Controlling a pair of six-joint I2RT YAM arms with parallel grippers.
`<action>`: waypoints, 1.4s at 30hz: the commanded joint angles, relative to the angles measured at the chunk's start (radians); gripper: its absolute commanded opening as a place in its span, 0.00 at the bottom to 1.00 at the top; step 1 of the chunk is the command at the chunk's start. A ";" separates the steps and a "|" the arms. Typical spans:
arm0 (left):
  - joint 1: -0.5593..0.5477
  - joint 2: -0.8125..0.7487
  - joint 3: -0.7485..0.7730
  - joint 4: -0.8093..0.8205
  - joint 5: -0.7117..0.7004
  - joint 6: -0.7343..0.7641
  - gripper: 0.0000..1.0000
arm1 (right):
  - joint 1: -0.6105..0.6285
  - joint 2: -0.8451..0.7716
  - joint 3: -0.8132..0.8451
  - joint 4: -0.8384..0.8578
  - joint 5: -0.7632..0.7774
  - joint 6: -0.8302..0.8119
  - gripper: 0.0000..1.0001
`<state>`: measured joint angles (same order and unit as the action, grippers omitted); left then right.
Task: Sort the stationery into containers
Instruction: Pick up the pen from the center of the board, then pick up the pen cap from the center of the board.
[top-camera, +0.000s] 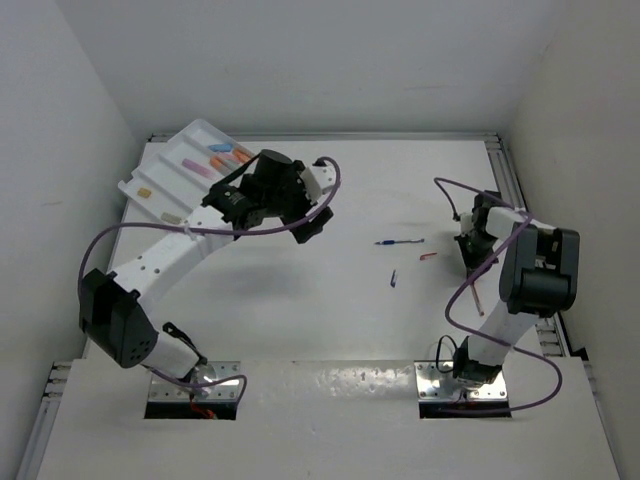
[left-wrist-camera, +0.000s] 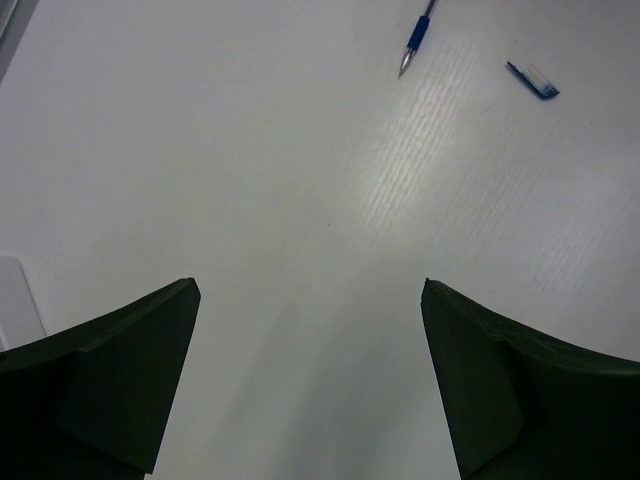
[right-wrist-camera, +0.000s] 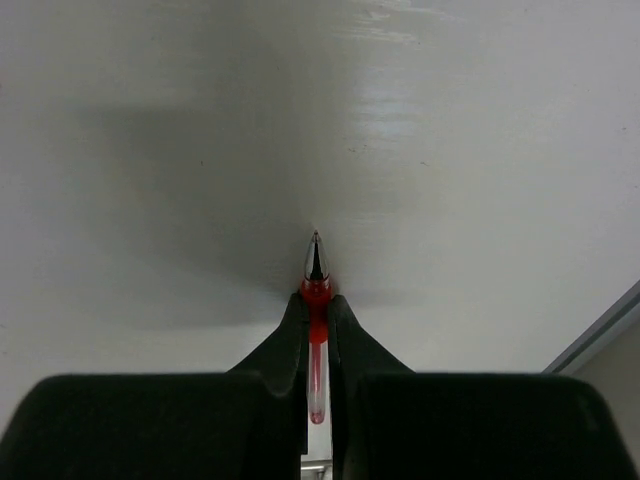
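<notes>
Closest in the left wrist view are the two dark fingers (left-wrist-camera: 120, 370) of the left gripper (left-wrist-camera: 310, 300), spread wide with only bare table between them, so that claw is open and holds nothing. In the top view the white tray (top-camera: 160, 160) sits just behind it and to its left, with several markers and erasers already in its compartments. Ahead of the open claw and off to its right lies the blue pen (left-wrist-camera: 418, 35), with a small blue piece (left-wrist-camera: 532, 80) just beyond it to the right, and a tiny red piece (top-camera: 428, 256) lies further toward the other arm. Well apart on the right, the right gripper (right-wrist-camera: 316, 300) is clamped on the red pen (right-wrist-camera: 316, 262), which is pinched near its tip so that the point juts just past the fingertips. The step in hand looks like carrying this pen to the tray, which is a long way across. The pinch should be kept firm and the pen lifted clear of the table before travelling, because a grip this close to one end may let the barrel swivel. It should be lowered lengthwise along a compartment — or passed to the left claw if the reach falls short.
</notes>
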<state>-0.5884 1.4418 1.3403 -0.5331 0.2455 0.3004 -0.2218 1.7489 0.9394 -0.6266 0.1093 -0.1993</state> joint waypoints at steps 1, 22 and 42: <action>-0.056 0.023 0.006 0.084 0.023 0.054 1.00 | -0.030 0.050 0.048 0.065 0.066 -0.025 0.00; -0.306 0.775 0.468 0.610 0.227 -0.102 0.67 | -0.149 -0.100 0.167 -0.159 -0.299 0.159 0.00; -0.347 1.043 0.605 0.616 0.209 -0.138 0.68 | -0.185 -0.144 0.193 -0.225 -0.367 0.182 0.00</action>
<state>-0.9176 2.4683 1.9015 0.0376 0.4477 0.1715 -0.3897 1.6360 1.1152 -0.8471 -0.2329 -0.0246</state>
